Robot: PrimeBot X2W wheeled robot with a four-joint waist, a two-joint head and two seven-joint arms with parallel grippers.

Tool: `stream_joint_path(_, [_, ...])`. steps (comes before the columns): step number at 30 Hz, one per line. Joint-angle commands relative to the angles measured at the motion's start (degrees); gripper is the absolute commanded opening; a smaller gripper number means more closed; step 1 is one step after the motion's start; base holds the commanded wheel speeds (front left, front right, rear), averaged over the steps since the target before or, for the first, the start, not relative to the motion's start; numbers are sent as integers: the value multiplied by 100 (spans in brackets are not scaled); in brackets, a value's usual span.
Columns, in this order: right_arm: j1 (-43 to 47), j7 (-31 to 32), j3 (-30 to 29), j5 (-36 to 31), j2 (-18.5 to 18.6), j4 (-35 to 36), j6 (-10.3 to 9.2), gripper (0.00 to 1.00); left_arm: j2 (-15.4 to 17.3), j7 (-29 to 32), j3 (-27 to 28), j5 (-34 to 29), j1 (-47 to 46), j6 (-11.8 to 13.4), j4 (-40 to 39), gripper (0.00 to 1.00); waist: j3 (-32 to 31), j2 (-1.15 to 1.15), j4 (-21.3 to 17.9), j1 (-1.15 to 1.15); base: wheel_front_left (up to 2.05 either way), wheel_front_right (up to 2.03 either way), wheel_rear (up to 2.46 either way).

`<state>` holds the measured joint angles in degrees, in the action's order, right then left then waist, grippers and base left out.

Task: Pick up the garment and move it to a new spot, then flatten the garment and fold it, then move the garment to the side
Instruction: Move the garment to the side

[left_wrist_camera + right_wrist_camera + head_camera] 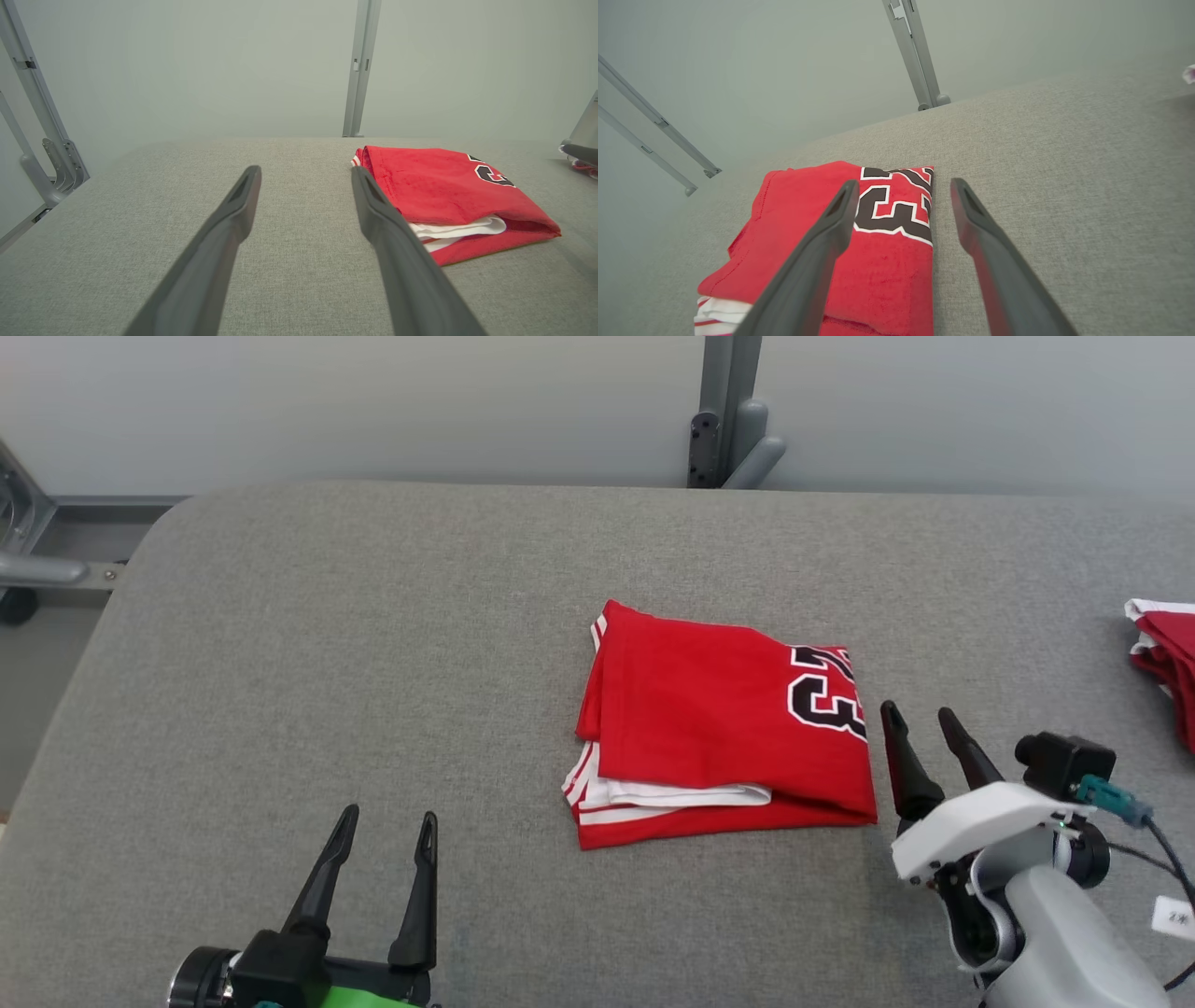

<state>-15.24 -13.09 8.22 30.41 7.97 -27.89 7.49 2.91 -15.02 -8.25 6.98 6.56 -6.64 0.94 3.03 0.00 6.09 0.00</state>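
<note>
The garment [714, 728] is a red jersey with white trim and a black number, folded into a compact rectangle in the middle of the grey table [373, 663]. It also shows in the left wrist view [434, 186] and the right wrist view [803, 224]. My right gripper [920, 714] stands open just off the garment's right edge, above the cloth and touching nothing. In its own view the right gripper [903, 186] straddles that right edge. My left gripper [387, 817] is open near the table's front, well left of the garment, and seen empty in its own view [306, 172].
Another red and white garment [1167, 653] lies at the table's right edge. A grey post [728, 411] rises behind the far edge, and a metal frame [28, 541] stands off the left corner. The table's front edge lies under both arms.
</note>
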Motion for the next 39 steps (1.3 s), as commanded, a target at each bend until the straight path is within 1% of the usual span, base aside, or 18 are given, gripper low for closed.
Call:
stream_joint_path(1, [-136,80,31,145,77,-68,-1,100,1,-14,0,26,-108,-31,-12,100,236,0,224,0,0,0,0])
stream_joint_path(3, [-395,390,175,584,257,-306,-1,100,1,-14,-26,65,-174,-41,-9,100,342,0,310,0,0,0,0])
stream_joint_path(5, [-618,680,187,1051,374,-512,-1,100,1,-14,-47,84,-224,-49,8,100,444,0,378,0,0,0,0])
stream_joint_path(11, [-1043,1402,373,2037,592,-997,-1,100,1,-14,-97,178,-413,-81,74,100,690,0,544,0,0,0,0])
stream_joint_path(16, [-1129,1588,610,2318,611,-1200,-1,100,1,-15,-113,205,-506,-91,101,100,767,0,576,0,0,0,0])
stream_joint_path(17, [-1133,1606,662,2383,604,-1219,-1,62,1,-14,-110,209,-520,-92,107,100,775,0,573,0,0,0,0])
stream_joint_path(18, [-1144,1614,730,2410,616,-1216,-1,35,1,-14,-105,210,-529,-93,115,100,780,0,566,0,0,0,0])
stream_joint_path(19, [-1157,1595,813,2416,640,-1180,-1,0,1,-14,-108,205,-543,-94,119,100,783,0,555,0,0,0,0])
stream_joint_path(20, [-1174,1486,941,2460,687,-1118,-1,0,1,-15,-120,186,-569,-94,111,100,789,0,520,0,0,0,0])
stream_joint_path(25, [-1224,1194,1215,2493,894,-961,-1,0,8,-14,-152,113,-564,-96,102,100,745,0,313,0,0,0,0])
stream_joint_path(32, [-1222,830,1650,2499,1190,-614,-1,0,138,-14,-191,66,-495,-96,42,100,726,0,-233,0,0,0,0])
stream_joint_path(33, [-1222,830,1650,2499,1190,-614,-1,0,138,-14,-191,66,-495,-96,42,100,726,0,-233,0,0,0,0])
stream_joint_path(39, [-1218,532,1860,2422,1330,-479,-1,0,270,-14,-214,41,-456,-94,-30,100,778,0,-858,0,0,0,0])
